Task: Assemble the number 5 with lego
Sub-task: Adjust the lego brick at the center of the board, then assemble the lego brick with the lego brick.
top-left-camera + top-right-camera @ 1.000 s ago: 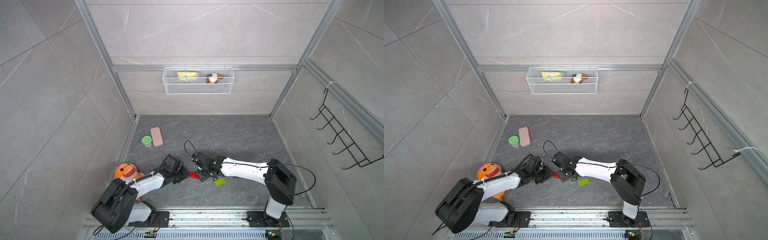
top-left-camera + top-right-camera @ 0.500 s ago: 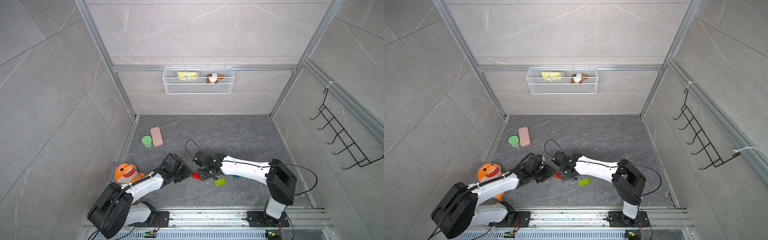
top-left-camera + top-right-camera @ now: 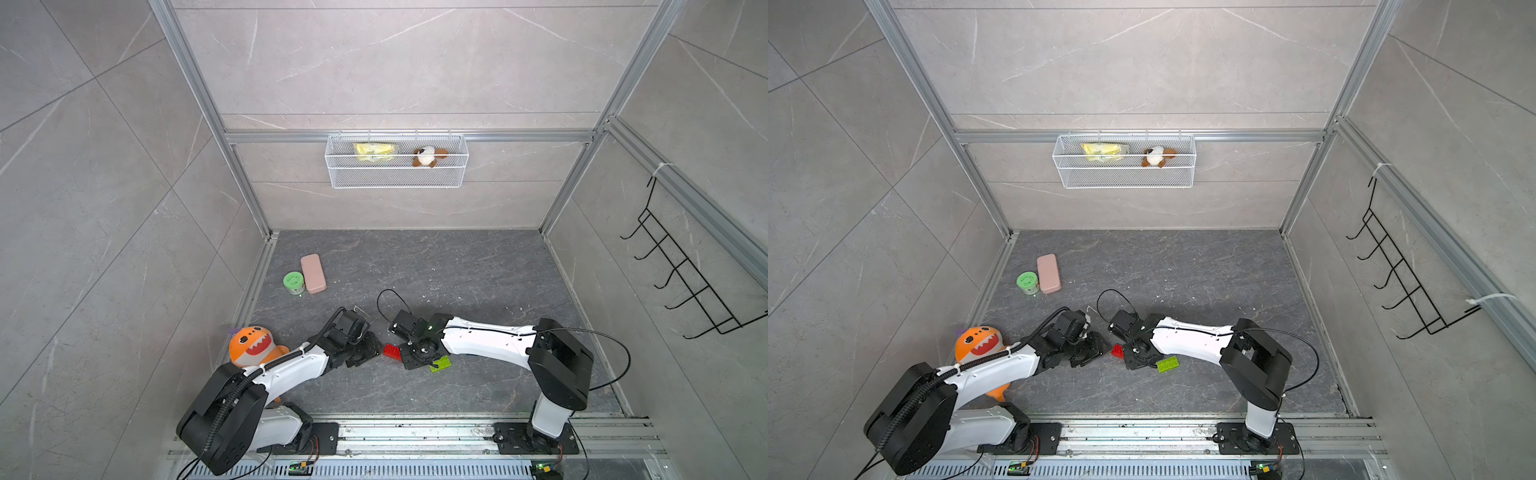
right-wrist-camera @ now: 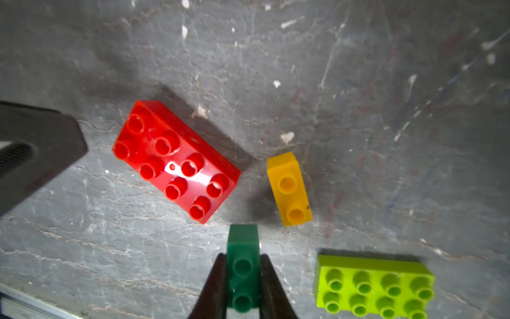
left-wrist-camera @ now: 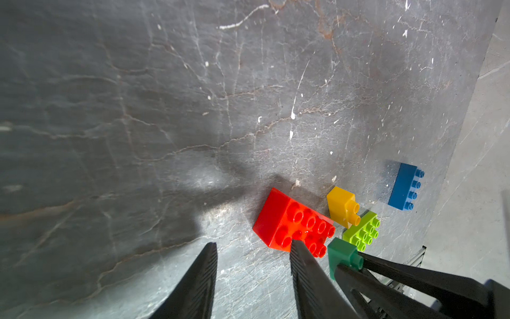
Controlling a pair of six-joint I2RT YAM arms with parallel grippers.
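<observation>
**Dark-green brick gripped, no rows joined yet**

Our right gripper [image 4: 242, 259] was clamped on the dark-green brick [image 4: 242, 240], a finger on each long side; we could not tell whether the brick had cleared the floor [image 4: 358, 69]. Our left gripper [image 5: 252, 245] stood with its fingers apart and nothing between them but bare floor; one fingertip sat just beside the red brick [image 5: 292, 221].

The rest of the lego lay around the held piece: the yellow brick [image 4: 289, 187] near the red one, the lime-green brick [image 4: 372, 284] close by, and the blue brick [image 5: 404, 186] farther off; no two were joined, so the number 5 did not exist yet.

We judged the step in hand to be carrying the dark-green brick to the red one. The next move would call for squaring it over one end of the red studs and pressing straight down; the empty gripper looked well placed to steady the red brick.

In a top view, the wire basket [image 3: 397, 178] on the back wall held a yellow packet [image 3: 373, 151] and a small plush toy [image 3: 430, 156], but no bricks. A green round tub [image 3: 293, 281] stood beside the pink block [image 3: 313, 273]; we could not see inside it.
</observation>
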